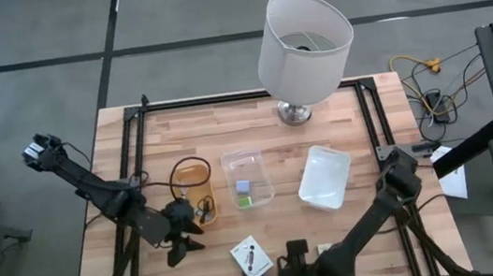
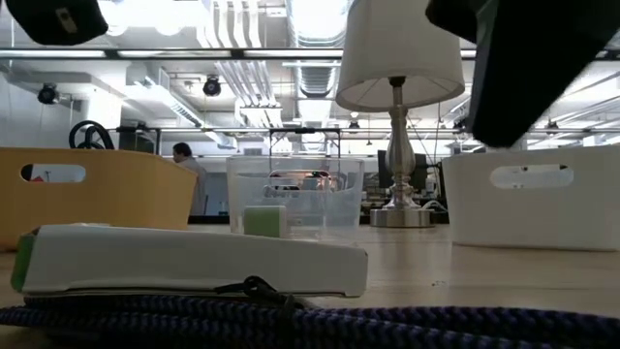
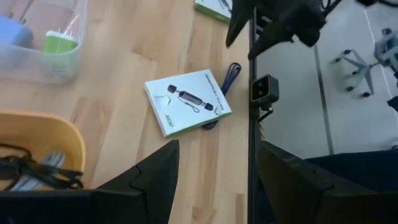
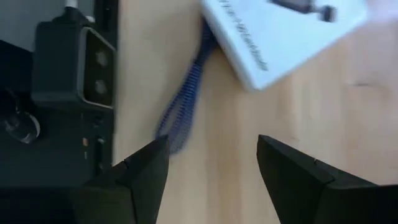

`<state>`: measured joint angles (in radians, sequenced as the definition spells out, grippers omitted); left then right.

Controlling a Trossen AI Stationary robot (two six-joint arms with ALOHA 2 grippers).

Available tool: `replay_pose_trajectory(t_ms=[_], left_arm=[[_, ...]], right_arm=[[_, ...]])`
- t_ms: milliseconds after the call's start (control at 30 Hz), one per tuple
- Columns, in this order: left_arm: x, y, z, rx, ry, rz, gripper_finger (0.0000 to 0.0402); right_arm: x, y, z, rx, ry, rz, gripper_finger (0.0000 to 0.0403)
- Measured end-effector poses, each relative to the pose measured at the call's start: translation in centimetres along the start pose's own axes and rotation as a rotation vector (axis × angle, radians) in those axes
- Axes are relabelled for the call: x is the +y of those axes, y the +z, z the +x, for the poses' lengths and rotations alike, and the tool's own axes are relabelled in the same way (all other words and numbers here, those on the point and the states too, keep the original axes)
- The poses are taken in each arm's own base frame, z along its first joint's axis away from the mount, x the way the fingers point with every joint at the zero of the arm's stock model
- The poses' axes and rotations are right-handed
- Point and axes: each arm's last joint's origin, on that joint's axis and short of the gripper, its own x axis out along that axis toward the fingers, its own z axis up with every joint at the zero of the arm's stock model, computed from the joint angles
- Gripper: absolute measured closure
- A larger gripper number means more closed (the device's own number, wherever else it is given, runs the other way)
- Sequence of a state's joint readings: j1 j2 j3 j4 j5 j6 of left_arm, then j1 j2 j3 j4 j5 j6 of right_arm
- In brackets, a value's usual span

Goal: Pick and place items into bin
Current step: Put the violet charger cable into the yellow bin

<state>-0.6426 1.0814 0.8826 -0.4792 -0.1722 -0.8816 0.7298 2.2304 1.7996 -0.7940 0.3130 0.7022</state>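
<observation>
A: Nearest, at the desk's front edge, the right gripper [image 1: 292,262] hangs with its jaws apart and nothing between them. The blue-purple cord [image 4: 183,102] lies just ahead of it, one end tucked under the white card [image 1: 252,257].

B: Which should it take, then?

A: Probably the cord. The gripper would do well to come down over the free loop, clear of the card's edge, so the card isn't dragged along.

B: And the other arm?

A: The left gripper [image 1: 183,249] hovers near the front-left part of the desk, also spread and holding nothing, beside the yellow bin [image 1: 193,189], which has dark cables in it.

B: Farther back?

A: At mid-desk the clear bin [image 1: 248,177] holds a green block [image 3: 60,43] and a lilac one; the white bin [image 1: 325,176] sits to its right. The lamp [image 1: 303,44] stands at the back edge.
</observation>
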Motion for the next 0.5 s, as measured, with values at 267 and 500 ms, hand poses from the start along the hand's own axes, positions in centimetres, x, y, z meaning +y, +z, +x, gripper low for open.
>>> replay_pose_trajectory(t_ms=[267, 500], left_arm=[[-0.4, 0.3, 0.2, 0.003, -0.002, 0.001, 0.0203], [-0.3, 0.2, 0.1, 0.003, -0.004, -0.001, 0.0203]], right_arm=[[2.0, 0.5, 2.1, -0.005, -0.001, 0.034, 0.018], [3.0, -0.4, 4.4, 0.019, -0.017, 0.063, 0.019]])
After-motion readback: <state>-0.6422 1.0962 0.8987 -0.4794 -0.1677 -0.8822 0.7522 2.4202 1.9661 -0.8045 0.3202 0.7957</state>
